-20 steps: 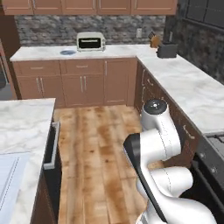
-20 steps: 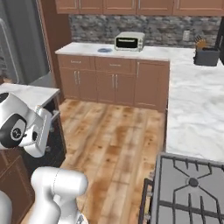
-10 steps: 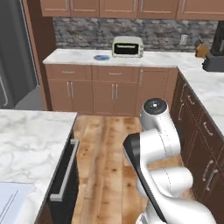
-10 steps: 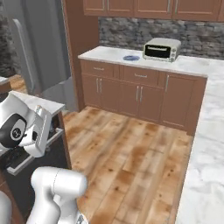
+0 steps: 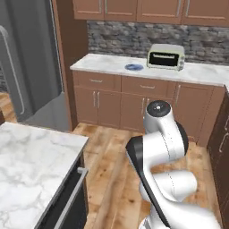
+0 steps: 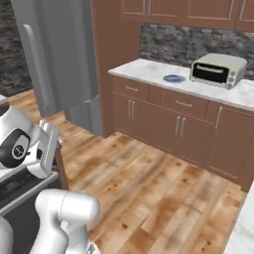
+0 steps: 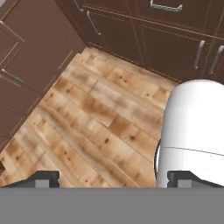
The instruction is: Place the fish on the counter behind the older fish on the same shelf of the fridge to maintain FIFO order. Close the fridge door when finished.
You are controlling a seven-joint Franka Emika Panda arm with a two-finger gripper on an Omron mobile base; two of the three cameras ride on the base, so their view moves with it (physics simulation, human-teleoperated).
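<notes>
Claw [image 7: 113, 177] spread wide, holding nothing, fingertips cut off at frame edge, wood floor [image 7: 96, 122] beneath, grey fridge door [image 5: 27, 67] partly cropped, far off.

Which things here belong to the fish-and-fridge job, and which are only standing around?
For the job:
- fridge, grey and tall, door with its long bar handle
- marble counter, near the arm
- gripper, open, holding nothing
- blue plate
- far counter

Just standing about:
- toaster oven
- wood floor
</notes>
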